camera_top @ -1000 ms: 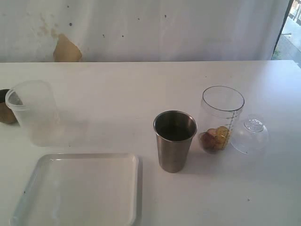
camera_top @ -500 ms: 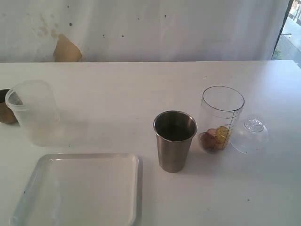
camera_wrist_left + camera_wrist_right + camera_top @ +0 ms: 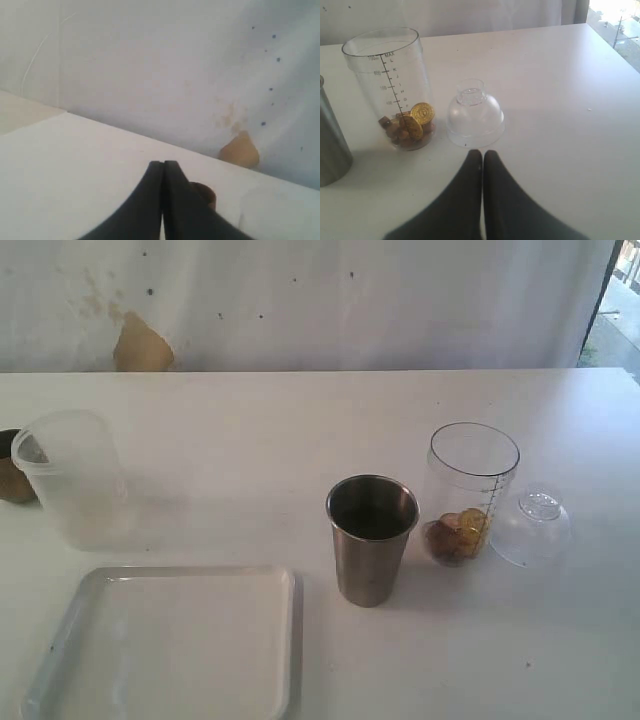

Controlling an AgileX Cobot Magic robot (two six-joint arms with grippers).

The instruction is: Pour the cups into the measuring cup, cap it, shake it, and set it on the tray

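Exterior view: the clear, graduated measuring cup (image 3: 472,490) stands upright right of centre, with gold coins (image 3: 458,532) and brown bits at its bottom. The tapered brushed-steel tumbler (image 3: 371,538) is just beside it. The clear dome cap (image 3: 531,528) lies at its other side, and the white rimmed tray (image 3: 170,640) sits well apart. Pouring looks done, so capping seems next.

Left wrist view: left gripper (image 3: 163,165) closed, empty; rounded wooden cup (image 3: 204,192) just beyond.

Right wrist view: right gripper (image 3: 482,155) closed, empty, facing the cap. It must open first.

Left gripper (image 3: 162,165) closed; possibly wooden cup (image 3: 205,192).
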